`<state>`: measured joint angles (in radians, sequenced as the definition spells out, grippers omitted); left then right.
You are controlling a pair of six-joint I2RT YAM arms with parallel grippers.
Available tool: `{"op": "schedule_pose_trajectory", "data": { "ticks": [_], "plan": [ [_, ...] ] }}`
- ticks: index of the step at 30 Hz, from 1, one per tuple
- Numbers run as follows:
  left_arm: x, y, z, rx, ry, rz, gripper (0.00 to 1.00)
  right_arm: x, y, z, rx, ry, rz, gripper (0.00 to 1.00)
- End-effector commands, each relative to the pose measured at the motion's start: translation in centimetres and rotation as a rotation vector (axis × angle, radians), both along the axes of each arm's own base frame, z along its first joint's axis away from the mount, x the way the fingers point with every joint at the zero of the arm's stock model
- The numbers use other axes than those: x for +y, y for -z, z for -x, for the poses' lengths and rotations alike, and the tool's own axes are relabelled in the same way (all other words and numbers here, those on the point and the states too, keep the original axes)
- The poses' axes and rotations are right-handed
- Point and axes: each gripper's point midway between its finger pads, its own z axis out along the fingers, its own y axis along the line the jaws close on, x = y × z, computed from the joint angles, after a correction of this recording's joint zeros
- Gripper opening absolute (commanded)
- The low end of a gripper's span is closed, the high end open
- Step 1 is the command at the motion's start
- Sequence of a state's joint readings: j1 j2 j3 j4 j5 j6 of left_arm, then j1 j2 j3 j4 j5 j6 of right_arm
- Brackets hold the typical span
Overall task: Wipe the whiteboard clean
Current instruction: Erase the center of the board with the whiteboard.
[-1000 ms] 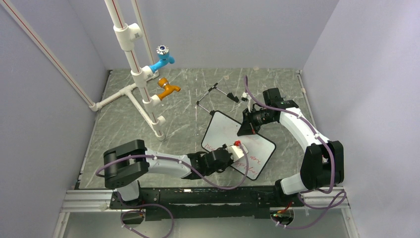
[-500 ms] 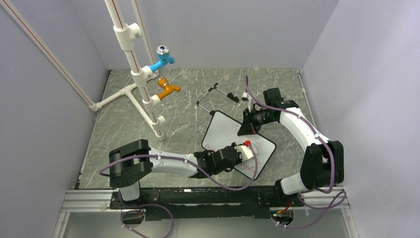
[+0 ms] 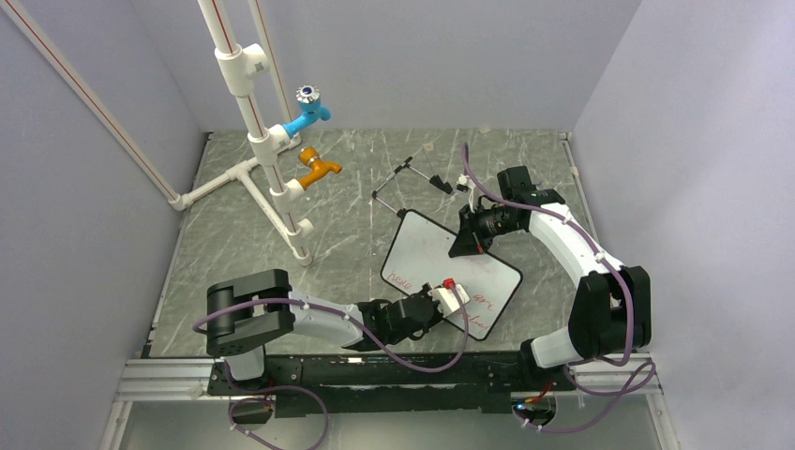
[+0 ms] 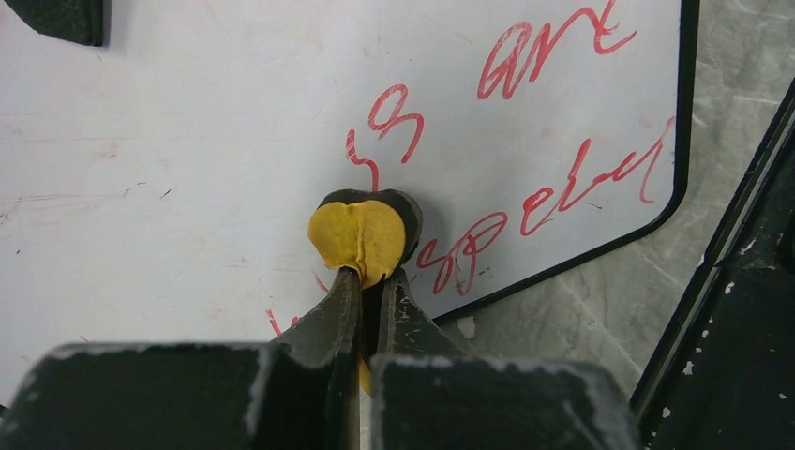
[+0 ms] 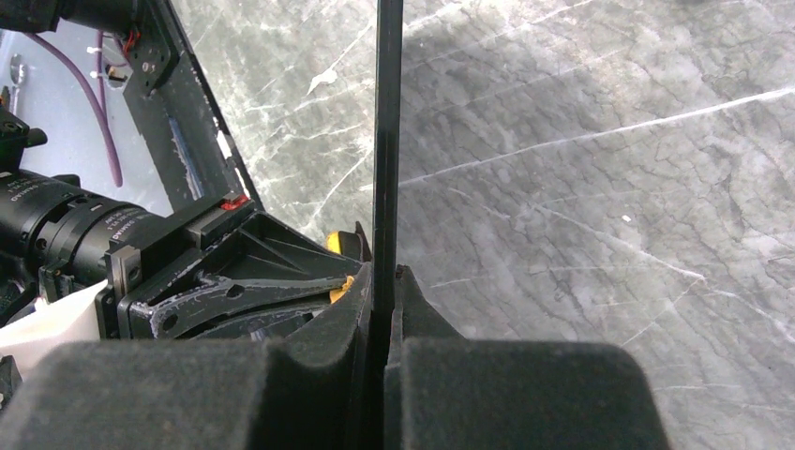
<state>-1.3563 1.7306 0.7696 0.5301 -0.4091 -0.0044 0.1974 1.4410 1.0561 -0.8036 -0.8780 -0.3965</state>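
Note:
The whiteboard [image 3: 433, 251] lies tilted on the table, with red handwriting [image 4: 553, 56] across its near right part. My left gripper [image 4: 373, 277] is shut on a small yellow eraser [image 4: 361, 234] and presses it onto the board just inside the near edge. In the top view the left gripper [image 3: 455, 295] sits over the board's near right side. My right gripper [image 5: 384, 281] is shut on the whiteboard's thin black frame [image 5: 387, 141], seen edge-on. It holds the far right edge, where the right gripper [image 3: 466, 244] shows from above.
A white pipe stand [image 3: 258, 141] with a blue tap [image 3: 307, 112] and an orange tap [image 3: 319, 169] rises at the left. A black wire easel [image 3: 412, 178] lies behind the board. Walls close in on three sides.
The left gripper swept the eraser a little to the right on the board, then came back left and nearer the front edge. The right arm has not moved.

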Motion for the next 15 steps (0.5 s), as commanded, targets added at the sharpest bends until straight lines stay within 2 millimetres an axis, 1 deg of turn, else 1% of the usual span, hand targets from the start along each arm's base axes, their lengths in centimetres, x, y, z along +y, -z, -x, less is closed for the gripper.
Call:
{"op": "schedule_pose_trajectory", "data": {
  "ticks": [1, 5, 6, 9, 12, 15],
  "plan": [
    [0.6, 0.1, -0.4, -0.008, -0.008, -0.018, 0.0, 0.8, 0.5, 0.2, -0.103, -0.119, -0.021, 0.0],
    [-2.0, -2.5, -0.5, -0.076, 0.061, 0.007, 0.0, 0.8, 0.5, 0.2, -0.102, -0.119, -0.019, 0.0],
    [-3.0, -3.6, -0.7, -0.096, 0.076, 0.023, 0.0, 0.8, 0.6, 0.2, -0.101, -0.119, -0.018, 0.0],
    [-4.9, -5.8, -1.1, -0.147, 0.109, 0.043, 0.0, 0.8, 0.6, 0.2, -0.101, -0.118, -0.018, 0.0],
    [-6.3, -7.8, -1.3, -0.19, 0.133, 0.064, 0.0, 0.8, 0.6, 0.2, -0.101, -0.12, -0.018, 0.0],
    [-6.9, -9.2, -1.4, -0.217, 0.146, 0.073, 0.0, 0.8, 0.5, 0.2, -0.102, -0.118, -0.018, 0.0]
  ]
}}
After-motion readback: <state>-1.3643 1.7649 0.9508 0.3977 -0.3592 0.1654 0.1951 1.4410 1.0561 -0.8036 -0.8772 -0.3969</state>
